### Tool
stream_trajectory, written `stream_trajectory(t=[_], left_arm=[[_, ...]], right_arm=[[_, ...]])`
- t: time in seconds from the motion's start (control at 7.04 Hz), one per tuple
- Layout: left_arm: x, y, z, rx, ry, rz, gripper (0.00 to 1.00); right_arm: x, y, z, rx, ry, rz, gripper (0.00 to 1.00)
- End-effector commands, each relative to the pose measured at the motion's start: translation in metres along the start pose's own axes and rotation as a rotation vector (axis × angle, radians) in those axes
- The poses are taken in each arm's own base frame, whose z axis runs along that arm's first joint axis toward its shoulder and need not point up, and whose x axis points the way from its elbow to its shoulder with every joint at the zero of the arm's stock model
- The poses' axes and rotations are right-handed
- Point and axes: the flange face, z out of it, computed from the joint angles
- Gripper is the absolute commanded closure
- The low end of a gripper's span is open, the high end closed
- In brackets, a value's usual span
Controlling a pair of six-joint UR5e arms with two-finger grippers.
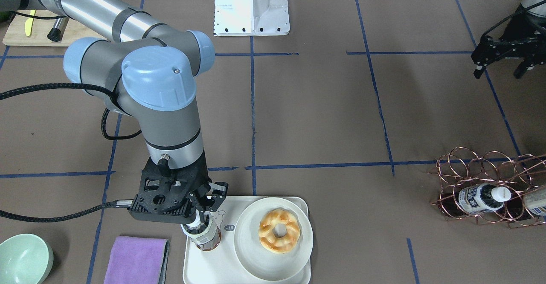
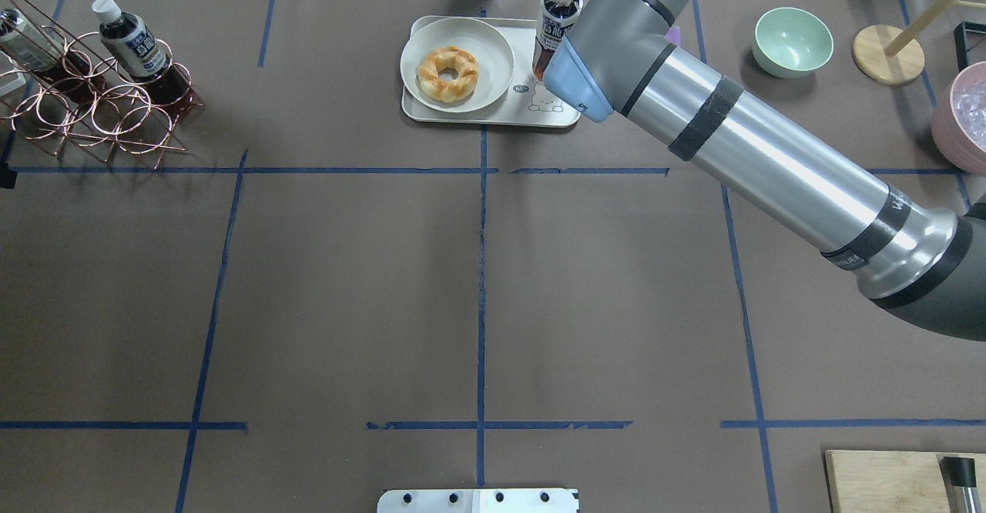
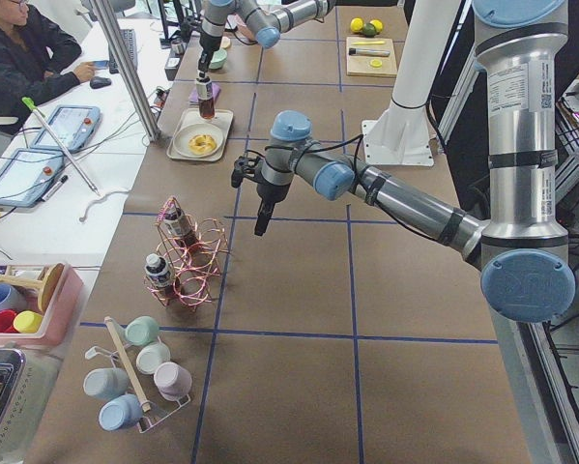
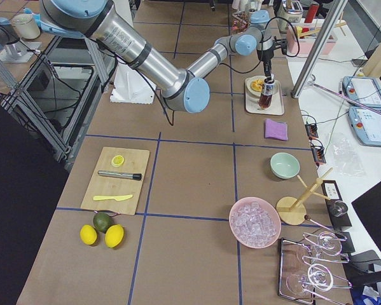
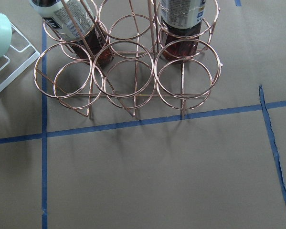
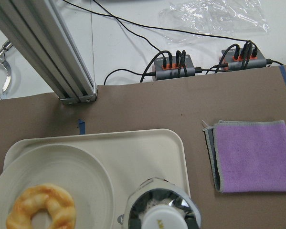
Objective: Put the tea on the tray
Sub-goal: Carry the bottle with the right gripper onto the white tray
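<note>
The right pincer (image 1: 204,215) is clamping down on the tea (image 1: 207,236), with its fingers closing in around the neck just under the white cap. The bottle is standing pretty much upright, maybe leaning a touch. In the right wrist view I'm looking straight down on the cap, with the tray underneath.

The tea is sitting over the open end of the tray (image 1: 204,267), in the bare strip beside the round plate (image 1: 256,262) that's carrying the donut (image 1: 279,230). From the front-facing view its base looks like it's touching the tray or hovering just above it. I honestly can't tell which, since the pincer is blocking part of the view. The bottle is near the plate rim, but it doesn't look like it's pressing against it.

So I'm judging this as nearly done. The bottle is already where it belongs. What's left is making sure it's fully resting on the tray, letting go and backing the arm off without knocking it over.

Further out, a purple cloth (image 1: 136,258) is lying on the tabletop (image 1: 320,126) just beside the tray, and a green bowl (image 1: 23,258) is sitting past that. The left pincer (image 1: 500,71) is hanging well apart at the other end with its fingers spread and nothing in them. It's hovering near the copper wire rack (image 1: 482,177), which is holding two more bottles (image 1: 480,198).
</note>
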Motion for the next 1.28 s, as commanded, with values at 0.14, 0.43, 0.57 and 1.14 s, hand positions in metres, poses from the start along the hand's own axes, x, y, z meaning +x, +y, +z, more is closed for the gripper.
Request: stream_trajectory(t=[0.14,0.43,0.57,1.14], left_arm=[[0.0002,-0.0001,-0.0006,0.001,0.001,0.0,0.0],[-0.0007,-0.0001,0.0007,-0.001,-0.001,-0.001,0.0],[-0.0011,0.0,0.0014,-0.002,-0.002,-0.002,0.0],[-0.0014,-0.0005,0.0024,-0.003,-0.002,-0.003,0.0]], right_arm=[[0.0014,0.0,0.0042,-0.006,0.005,0.002,0.94],[0.0012,0.0004,0.0042,-0.01,0.003,0.0,0.71],[0.0016,0.0021,0.0093,-0.017,0.01,-0.009,0.5],[0.0012,-0.0013,0.0038,-0.017,0.0,-0.057,0.01]])
